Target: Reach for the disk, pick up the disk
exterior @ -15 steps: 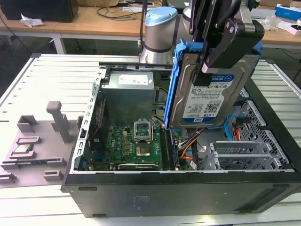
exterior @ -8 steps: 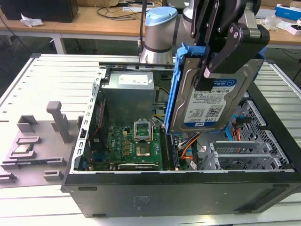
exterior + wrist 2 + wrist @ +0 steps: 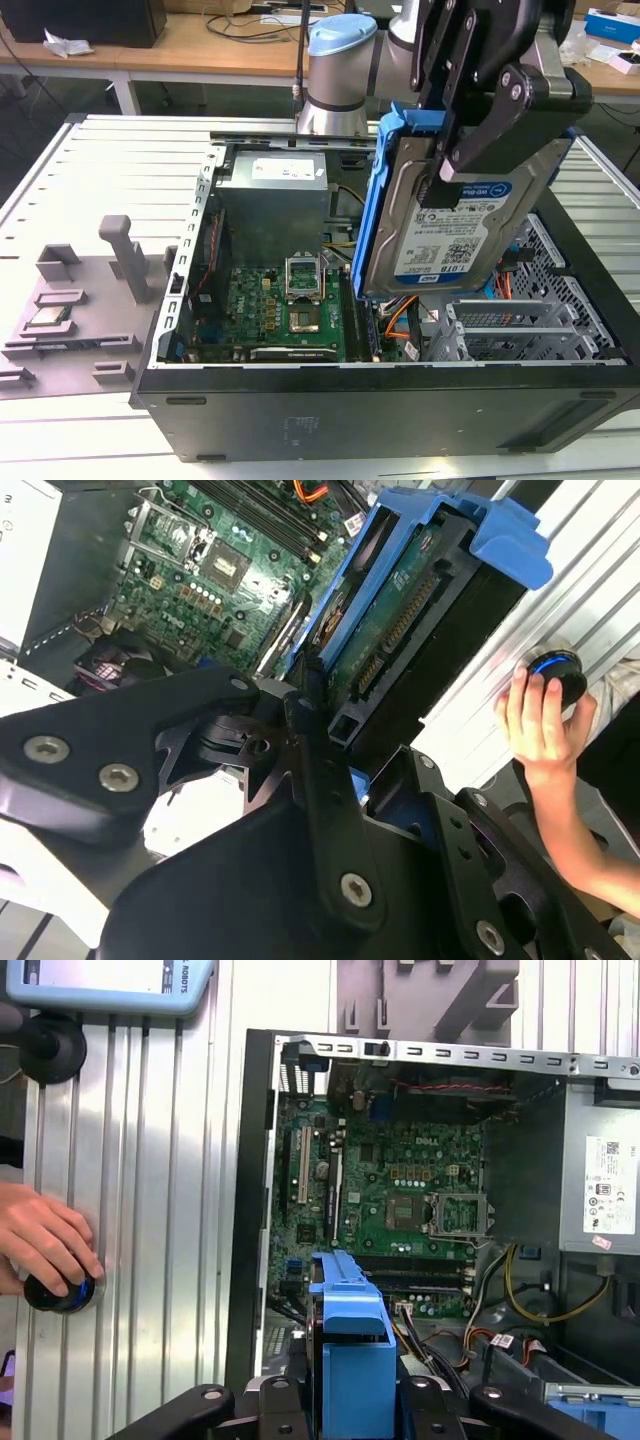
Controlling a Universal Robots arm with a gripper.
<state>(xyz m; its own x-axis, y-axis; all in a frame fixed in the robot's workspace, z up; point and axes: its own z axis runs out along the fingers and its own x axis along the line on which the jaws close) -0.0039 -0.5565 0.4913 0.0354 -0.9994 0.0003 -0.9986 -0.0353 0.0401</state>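
The disk point(image 3: 455, 240) carries a white-and-blue printed label point(image 3: 450, 225). At ten o'clock from it, the power supply point(image 3: 275, 215) bears a white sticker point(image 3: 285, 168). The wording on both is too small to tell.

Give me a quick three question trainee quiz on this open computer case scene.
1. True or false: the gripper holds the disk lifted above the open case.
2. What colour is the bracket framing the disk? A red, B blue, C green.
3. In both wrist views, what does the person's hand rest on?

Key: 1 true. 2 B. 3 a round dark knob on the ribbed metal table.
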